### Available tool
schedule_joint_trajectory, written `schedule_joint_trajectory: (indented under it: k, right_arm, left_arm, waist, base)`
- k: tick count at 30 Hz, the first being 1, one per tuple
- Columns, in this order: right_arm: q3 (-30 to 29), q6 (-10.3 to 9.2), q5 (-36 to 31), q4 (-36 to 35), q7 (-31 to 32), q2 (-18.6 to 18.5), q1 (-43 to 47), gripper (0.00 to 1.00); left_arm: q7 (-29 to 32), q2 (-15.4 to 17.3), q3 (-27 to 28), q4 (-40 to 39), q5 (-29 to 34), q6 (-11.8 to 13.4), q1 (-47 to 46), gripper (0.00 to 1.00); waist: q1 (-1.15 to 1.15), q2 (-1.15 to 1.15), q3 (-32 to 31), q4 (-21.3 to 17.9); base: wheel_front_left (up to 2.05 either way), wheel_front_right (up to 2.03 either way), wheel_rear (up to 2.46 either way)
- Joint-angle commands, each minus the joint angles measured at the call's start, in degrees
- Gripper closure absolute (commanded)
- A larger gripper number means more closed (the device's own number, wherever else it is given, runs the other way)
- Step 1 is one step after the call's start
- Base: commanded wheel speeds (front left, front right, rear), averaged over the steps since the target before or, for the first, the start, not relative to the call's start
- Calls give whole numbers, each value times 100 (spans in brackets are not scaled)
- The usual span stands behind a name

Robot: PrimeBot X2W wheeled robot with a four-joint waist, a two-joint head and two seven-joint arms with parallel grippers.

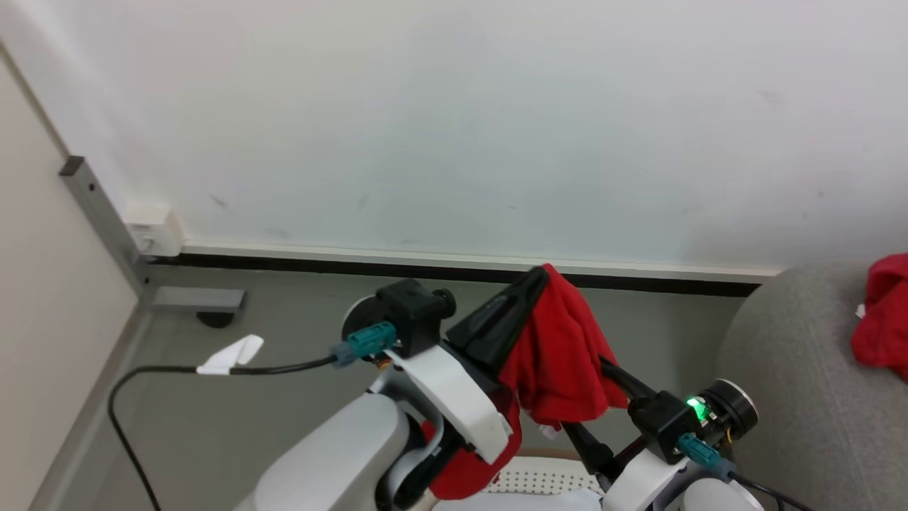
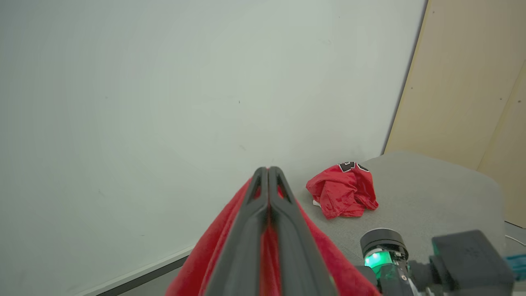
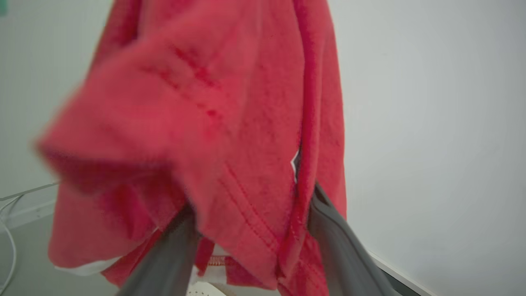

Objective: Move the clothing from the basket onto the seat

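My left gripper (image 1: 537, 279) points up and is shut on a red garment (image 1: 560, 355) that drapes down over its fingers; the left wrist view shows its pads (image 2: 268, 174) pressed together with red cloth on both sides. My right gripper (image 1: 599, 397) reaches in from the lower right. Its fingers (image 3: 341, 242) stand apart, with the hanging red fabric (image 3: 230, 135) falling between and over them. The basket (image 1: 543, 479), white and perforated with a brown rim, sits just below. A second red garment (image 2: 343, 191) with black numerals lies on the grey seat (image 1: 794, 369).
A pale wall with a dark baseboard (image 1: 425, 266) stands close ahead. A black cable (image 1: 177, 370) with a white tag runs across the grey floor at left, near a metal post foot (image 1: 195, 299). A beige panel (image 2: 464, 82) rises behind the seat.
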Motion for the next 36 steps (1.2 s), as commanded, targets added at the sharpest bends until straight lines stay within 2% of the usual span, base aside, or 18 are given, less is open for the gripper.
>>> schedule_joint_trajectory:
  k: [1,5,6,7,8,22,36]
  right_arm:
    - [1,-13,35,50,-10,-3,-93,0]
    - [50,-13,156,196,-9,93,-224,0]
    - [71,-13,201,204,-9,122,-248,14]
    - [98,-13,251,210,-10,141,-271,71]
    - [158,-13,300,246,-10,139,-278,100]
    - [83,-13,700,204,-10,136,-211,100]
    - [-486,-13,672,-128,-11,232,-14,100]
  left_arm:
    - [14,-15,-15,-9,4,-13,64,100]
    - [30,-90,-136,-35,21,-46,86,100]
    - [40,-98,-158,-31,23,-47,94,100]
    - [47,-100,-173,-25,18,-51,100,100]
    - [55,-98,-180,-16,16,-46,99,100]
    - [-11,8,-153,40,-54,36,154,100]
    - [7,111,-189,-14,-92,86,188,100]
  waist:
    - [0,0,-43,129]
    - [0,0,-71,300]
    - [0,0,-76,332]
    - [0,0,-81,358]
    - [0,0,-83,380]
    - [0,0,-49,369]
    - [0,0,47,231]
  base:
    - [0,0,0]
    - [0,0,0]
    - [0,0,0]
    - [0,0,0]
    - [0,0,0]
    - [0,0,0]
    - [0,0,0]
